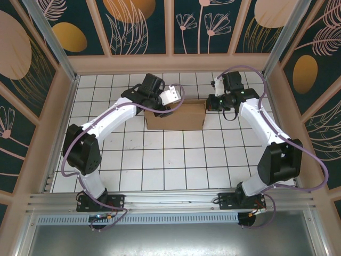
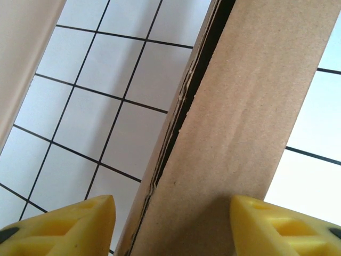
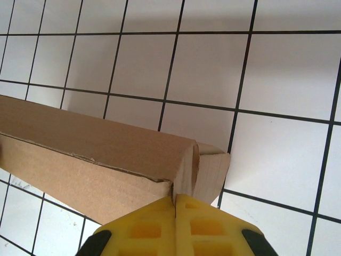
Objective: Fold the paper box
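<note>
Four yellow fingers [image 2: 69, 226], one paper box [image 1: 176, 117]

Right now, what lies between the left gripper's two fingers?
A panel of the paper box, straddled by the left gripper; the left wrist view shows it.

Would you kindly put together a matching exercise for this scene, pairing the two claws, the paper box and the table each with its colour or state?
Things:
1. left claw
2. right claw
3. paper box
4. table

Descriptions:
A. white tiles with dark lines
B. yellow fingers pressed together, at the end of the box
C. plain brown cardboard
D. yellow fingers apart, a cardboard panel between them

Pairs: 1-D, 2-B, 3-C, 4-A.
</note>
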Controlling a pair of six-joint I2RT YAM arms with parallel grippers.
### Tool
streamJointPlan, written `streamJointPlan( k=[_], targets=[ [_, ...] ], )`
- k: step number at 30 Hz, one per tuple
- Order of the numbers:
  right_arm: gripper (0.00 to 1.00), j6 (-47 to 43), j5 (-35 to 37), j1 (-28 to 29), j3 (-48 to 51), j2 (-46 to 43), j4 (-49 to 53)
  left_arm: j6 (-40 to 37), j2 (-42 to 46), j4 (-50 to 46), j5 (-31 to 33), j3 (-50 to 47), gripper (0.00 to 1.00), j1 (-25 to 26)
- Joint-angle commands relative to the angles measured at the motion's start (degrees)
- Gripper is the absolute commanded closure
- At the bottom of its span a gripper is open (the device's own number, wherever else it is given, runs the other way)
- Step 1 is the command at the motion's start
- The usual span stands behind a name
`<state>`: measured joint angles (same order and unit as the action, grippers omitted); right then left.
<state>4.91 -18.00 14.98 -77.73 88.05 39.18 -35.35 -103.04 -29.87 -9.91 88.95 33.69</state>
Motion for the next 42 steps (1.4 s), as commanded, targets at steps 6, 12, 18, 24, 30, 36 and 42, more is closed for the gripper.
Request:
streamJointPlan(
  k=[6, 12, 18, 24, 30, 36, 42],
  targets=[
    [1.0, 4.29, 0.2, -0.08, -6.09, 3.03, 2.73, -1.92, -4.62, -3.88, 2.78, -0.91, 0.44, -0.07],
    [1.0, 9.73, -1.52, -1.54, -12.36, 6.96, 6.59, -3.64, -4.71, -3.95, 2.75, -2.31, 0.39, -0.03],
    [1.0, 12.28, -3.29, -2.56, -17.95, 10.37, 10.64, -4.37, -5.06, -3.61, 2.71, -3.26, 0.37, -0.07],
    [1.0, 16.08, -7.23, -4.89, -21.33, 13.02, 13.17, -5.03, -5.52, -3.7, 2.66, -3.58, 0.37, -0.04],
    [1.0, 17.4, -7.55, -5.6, -24.76, 15.62, 14.75, -6.61, -5.49, -4.05, 2.0, -4.24, 0.35, -0.03],
    [1.0, 13.76, -5.68, -4.14, -24.33, 15.51, 13.58, -5.03, -6.18, -3.38, 2.88, -3.72, 0.35, -0.05],
    [1.0, 12.11, -1.51, -3.17, -18.68, 14.02, 11.71, -4.31, -6.86, -3.18, 2.86, -3.35, 0.35, -0.11]
  ],
)
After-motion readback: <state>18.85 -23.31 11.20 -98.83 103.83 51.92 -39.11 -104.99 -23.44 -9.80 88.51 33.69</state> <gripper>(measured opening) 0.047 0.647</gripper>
